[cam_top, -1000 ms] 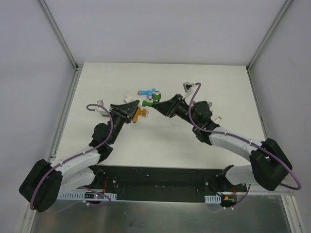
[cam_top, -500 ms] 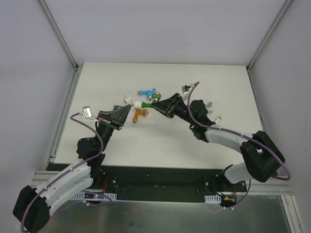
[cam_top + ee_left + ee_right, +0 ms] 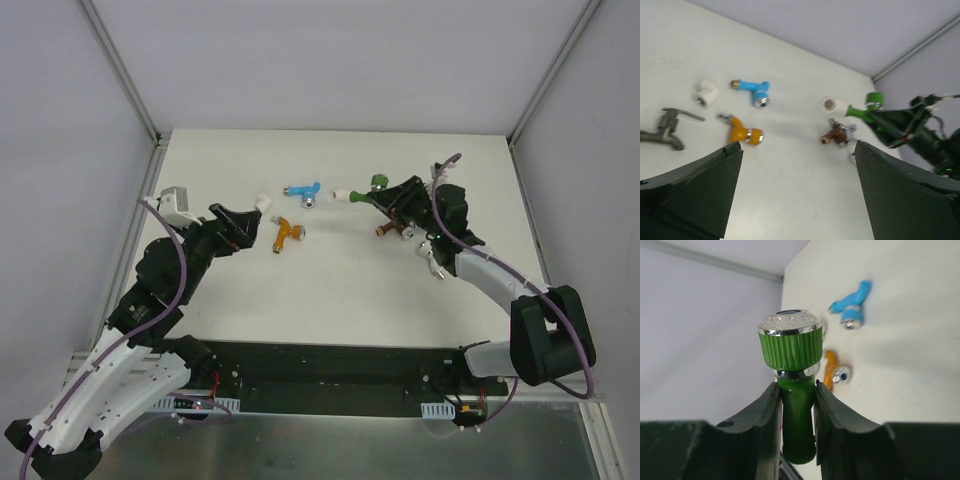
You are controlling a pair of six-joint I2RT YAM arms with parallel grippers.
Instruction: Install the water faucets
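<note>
Currently the right fingers (image 3: 762,425) are clamped narrowly on the stem of the green faucet (image 3: 796,390), holding it off the worktop (image 3: 330,290) at the far right. Its ribbed knob points up past the fingertips in the right wrist view. The far end carries a white fitting (image 3: 832,105), apparently already joined to it.

The left fingers (image 3: 700,190) stand wide apart and hold nothing, hovering above the worktop's left half.

Loose faucets on the worktop:
- orange faucet (image 3: 285,233): just ahead of the left fingers. In the left wrist view it sits towards the left finger, long axis slanted across the gap, threaded end far-left, chrome end near-right.
- blue faucet (image 3: 303,190): beyond the orange one, lying roughly crosswise.
- dark grey faucet (image 3: 667,131): at the left edge of the left wrist view, outside the left finger, lever up.
- reddish-brown faucet (image 3: 388,230): just beside the right arm, under the held green one.
- spare white fitting (image 3: 262,201): near the left fingers, beside the blue faucet.

Judgement: the left arm is the nearer one to the orange faucet and the spare fitting. A grasp on the orange one would need the wrist turned so the fingers close across its slanted body.

Containers: none in any view, nor any mounting fixture.
</note>
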